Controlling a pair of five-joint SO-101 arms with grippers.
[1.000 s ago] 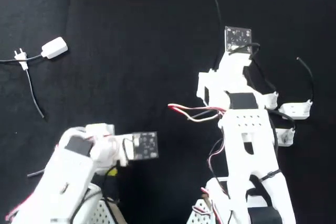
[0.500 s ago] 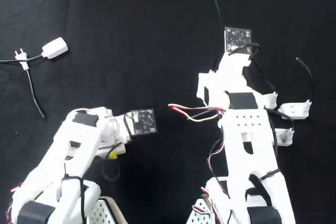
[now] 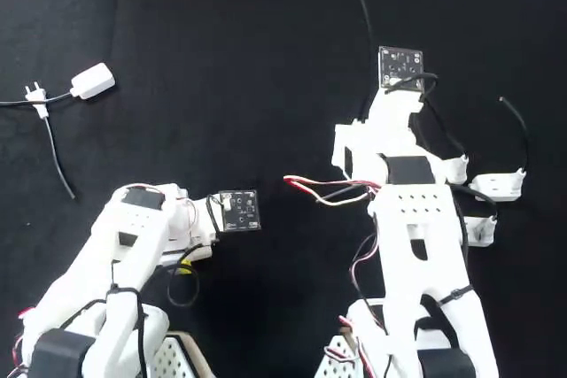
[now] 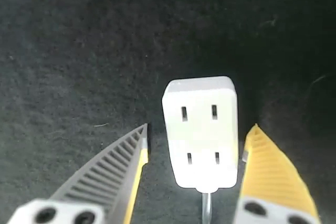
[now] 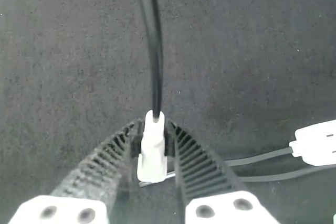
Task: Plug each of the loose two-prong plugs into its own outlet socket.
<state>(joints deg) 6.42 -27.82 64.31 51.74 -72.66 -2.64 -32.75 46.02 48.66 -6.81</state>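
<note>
Black cloth (image 3: 221,59) covers the whole table, and both arms rise from its six o'clock edge. Over the last second the left arm (image 3: 133,245) has pulled its wrist in and turned it, so the small camera board (image 3: 239,210) now sits closer to the arm and a little nearer twelve o'clock, while the right arm (image 3: 412,210) has kept its pose. The left gripper (image 4: 200,127) is spread wide and grips nothing; a white socket block (image 4: 198,98) with two pairs of slots lies between its fingers, which stand close to the block's sides, though whether either one touches it is not clear. The right gripper (image 5: 153,125) is closed firmly on a white plug (image 5: 152,153), whose black cord (image 5: 149,35) runs away across the cloth. Towards ten o'clock on the table a second socket block (image 3: 92,81) lies with a loose plug (image 3: 35,93) just beside it, the two apart. The left arm's shift looks like lining up to clamp and steady its socket, so the held plug can be brought over. One plug towards three o'clock is already seated in its socket, and the ten o'clock pair is untouched, so the task seems to be partly done.
</note>
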